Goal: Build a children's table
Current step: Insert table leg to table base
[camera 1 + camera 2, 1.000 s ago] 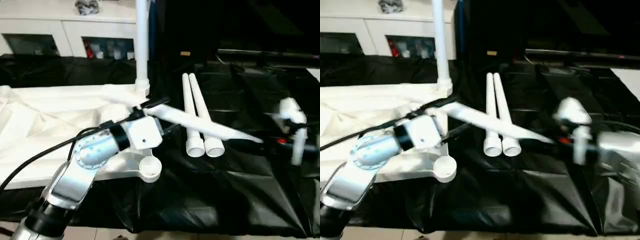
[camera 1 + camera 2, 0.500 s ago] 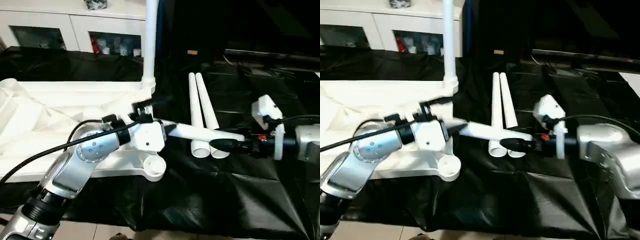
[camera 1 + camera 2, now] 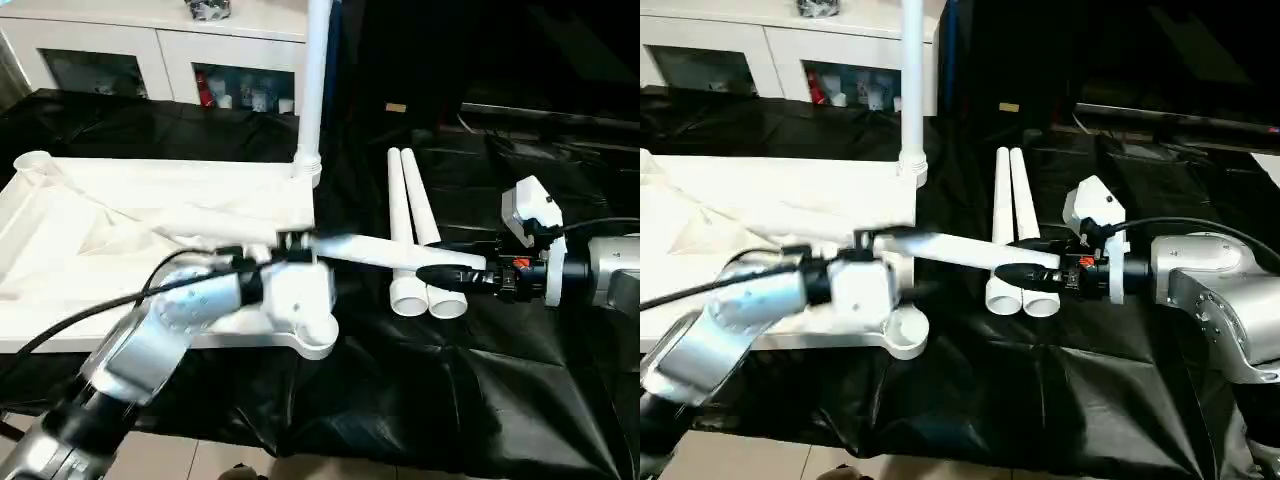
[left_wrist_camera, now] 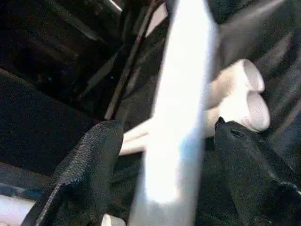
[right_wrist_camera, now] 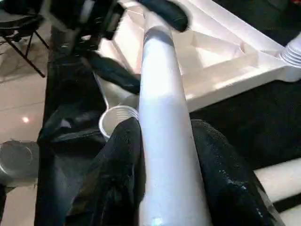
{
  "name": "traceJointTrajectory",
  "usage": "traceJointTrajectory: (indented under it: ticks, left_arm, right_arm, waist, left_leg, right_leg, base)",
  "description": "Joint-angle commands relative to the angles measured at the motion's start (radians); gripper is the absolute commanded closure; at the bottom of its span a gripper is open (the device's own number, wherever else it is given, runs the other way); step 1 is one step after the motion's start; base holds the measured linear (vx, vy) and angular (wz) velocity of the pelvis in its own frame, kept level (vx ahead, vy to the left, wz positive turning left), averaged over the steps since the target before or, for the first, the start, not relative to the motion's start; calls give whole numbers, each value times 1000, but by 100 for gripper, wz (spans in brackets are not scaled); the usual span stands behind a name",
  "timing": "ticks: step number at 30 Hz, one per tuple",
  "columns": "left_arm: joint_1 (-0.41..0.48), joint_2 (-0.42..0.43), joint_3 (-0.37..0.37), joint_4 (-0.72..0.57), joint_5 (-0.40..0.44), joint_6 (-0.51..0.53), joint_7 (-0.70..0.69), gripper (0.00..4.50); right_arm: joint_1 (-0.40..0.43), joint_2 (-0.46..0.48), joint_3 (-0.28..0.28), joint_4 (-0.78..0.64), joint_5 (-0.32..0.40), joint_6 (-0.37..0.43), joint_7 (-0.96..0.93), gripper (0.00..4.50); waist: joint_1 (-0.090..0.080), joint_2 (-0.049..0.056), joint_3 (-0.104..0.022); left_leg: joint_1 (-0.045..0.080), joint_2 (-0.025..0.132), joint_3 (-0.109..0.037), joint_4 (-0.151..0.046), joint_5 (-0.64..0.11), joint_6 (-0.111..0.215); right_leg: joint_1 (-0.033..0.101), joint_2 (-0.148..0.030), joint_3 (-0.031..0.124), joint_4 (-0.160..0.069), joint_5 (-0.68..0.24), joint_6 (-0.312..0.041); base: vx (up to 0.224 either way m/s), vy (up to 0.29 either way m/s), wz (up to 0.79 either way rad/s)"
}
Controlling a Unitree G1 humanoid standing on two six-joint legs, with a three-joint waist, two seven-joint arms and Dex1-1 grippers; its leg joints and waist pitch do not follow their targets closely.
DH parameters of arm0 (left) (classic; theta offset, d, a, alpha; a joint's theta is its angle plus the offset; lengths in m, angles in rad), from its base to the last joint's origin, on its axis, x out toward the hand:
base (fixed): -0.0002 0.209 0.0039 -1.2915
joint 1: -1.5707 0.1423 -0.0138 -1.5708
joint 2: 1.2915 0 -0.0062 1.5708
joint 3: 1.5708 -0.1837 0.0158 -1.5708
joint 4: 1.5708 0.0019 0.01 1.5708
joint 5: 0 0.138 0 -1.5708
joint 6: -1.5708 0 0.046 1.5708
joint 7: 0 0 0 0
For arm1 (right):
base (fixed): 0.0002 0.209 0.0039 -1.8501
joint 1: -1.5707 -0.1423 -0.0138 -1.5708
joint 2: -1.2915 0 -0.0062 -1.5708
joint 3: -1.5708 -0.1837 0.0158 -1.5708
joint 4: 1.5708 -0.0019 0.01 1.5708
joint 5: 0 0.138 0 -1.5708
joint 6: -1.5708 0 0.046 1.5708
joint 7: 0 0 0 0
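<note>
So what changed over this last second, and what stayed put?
The right gripper, gripping the loose leg, swung it from a slant to nearly level, toward the left gripper, whose open fingers now straddle its other end. Tabletop, standing leg and two lying legs stayed put.

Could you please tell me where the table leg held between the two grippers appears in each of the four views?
Left eye view: held leg, level, centre, between both grippers.
Right eye view: held leg, centre.
Left wrist view: blurred white bar between wide black fingers.
Right wrist view, clamped by the fingers.
Shared landmark: two loose legs lying side by side.
</note>
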Motion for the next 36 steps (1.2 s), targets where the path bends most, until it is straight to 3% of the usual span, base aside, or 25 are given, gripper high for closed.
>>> traceJointTrajectory:
  ticks: [1, 4, 5, 10, 14, 15, 19, 20, 23, 25, 26, 27, 28, 30, 32, 36]
  left_arm:
    - [-20, -10, -18, 27, 32, 14, 14, 95]
    - [-33, -29, -24, 46, 40, 26, 14, 95]
    - [-33, -33, -24, 46, 33, 32, 8, 123]
    - [-32, -44, -10, 34, -6, 56, -9, 152]
    - [-30, -40, -9, 44, -11, 44, -29, 186]
    - [-30, -41, -9, 46, -20, 46, -37, 201]
    - [-33, -39, -18, 61, -30, 42, -59, 233]
    - [-35, -37, -20, 58, -29, 42, -59, 244]
    - [-38, -33, -17, 57, -43, 34, -64, 255]
    - [-41, -31, -19, 70, -37, 19, -64, 266]
    - [-44, -27, -18, 75, -31, 10, -66, 275]
    - [-44, -27, -18, 75, -31, 10, -66, 277]
    - [-60, -22, -2, 92, -26, -8, -62, 278]
    - [-77, -18, 14, 109, -22, -23, -50, 280]
    - [-106, -14, 35, 136, -11, -40, -25, 287]
    - [-140, -6, 63, 170, 9, -64, 17, 288]
  right_arm:
    - [-23, 5, -9, -33, 18, 6, 5, 323]
    - [-33, 11, -9, -47, 26, 13, 0, 323]
    - [-35, 11, -9, -48, 26, 13, 0, 323]
    - [-39, 12, -10, -46, 24, 7, -4, 323]
    - [-44, 16, -21, -48, 27, 11, -9, 323]
    - [-45, 16, -23, -48, 27, 12, -9, 323]
    - [-50, 17, -24, -36, 21, 6, -9, 323]
    - [-54, 16, -24, -34, 18, 6, -11, 323]
    - [-66, 20, -28, -40, 28, 16, -15, 323]
    - [-71, 24, -30, -34, 29, 19, -20, 323]
    - [-75, 26, -30, -32, 31, 25, -22, 267]
    - [-75, 26, -30, -32, 31, 25, -22, 254]
    - [-87, 35, -30, -23, 33, 34, -30, 254]
    - [-98, 45, -35, -15, 36, 37, -39, 240]
    - [-116, 65, -54, 6, 37, 18, -59, 209]
    - [-143, 105, -96, 38, 45, -11, -102, 181]
  waist:
    - [1, -6, -70]
    - [0, -5, -71]
    - [1, -5, -72]
    - [3, -4, -71]
    - [3, 6, -70]
    - [2, 2, -71]
    - [2, 1, -72]
    - [3, 8, -72]
    - [2, 2, -72]
    - [2, 4, -71]
    - [2, 4, -72]
    - [2, 4, -72]
    - [1, -1, -72]
    - [-1, 2, -72]
    - [1, -6, -71]
    - [3, -4, -72]
  left_leg:
    - [9, 67, -24, -73, -58, 44]
    - [9, 67, -24, -72, -53, 46]
    - [10, 68, -24, -72, -51, 46]
    - [10, 68, -24, -73, -62, 42]
    - [11, 68, -25, -73, -70, 37]
    - [11, 67, -25, -73, -71, 36]
    - [10, 67, -24, -73, -66, 39]
    - [11, 68, -25, -73, -67, 36]
    - [11, 68, -24, -73, -73, 36]
    - [11, 68, -25, -73, -75, 35]
    - [12, 68, -25, -73, -76, 34]
    - [12, 68, -25, -73, -76, 34]
    - [11, 67, -24, -73, -76, 34]
    - [12, 64, -23, -72, -73, 31]
    - [12, 66, -22, -73, -77, 29]
    - [12, 63, -21, -71, -71, 22]
  right_leg:
    - [46, -91, 52, -63, -39, -237]
    - [46, -91, 52, -63, -28, -240]
    - [47, -92, 51, -61, -21, -245]
    - [47, -93, 51, -61, -22, -255]
    - [46, -92, 51, -63, -28, -253]
    - [47, -91, 51, -63, -22, -252]
    - [48, -91, 51, -61, -8, -256]
    - [47, -91, 51, -61, -2, -258]
    - [49, -90, 51, -61, 0, -261]
    - [49, -91, 51, -61, -14, -259]
    - [48, -91, 51, -62, -17, -258]
    - [48, -91, 51, -62, -17, -258]
    - [48, -90, 51, -63, -21, -255]
    - [46, -89, 51, -62, -30, -254]
    - [46, -90, 52, -64, -48, -248]
    - [44, -89, 51, -62, -59, -243]
  base:
    - [0, 0, 0]
    - [0, 0, 0]
    - [0, 0, 0]
    - [0, 0, 0]
    - [0, 0, 0]
    - [0, 0, 0]
    - [0, 0, 0]
    - [0, 0, 0]
    - [0, 0, 0]
    - [0, 0, 0]
    - [0, 0, 0]
    - [0, 0, 0]
    - [0, 0, 0]
    - [0, 0, 0]
    - [0, 0, 0]
    - [0, 0, 0]
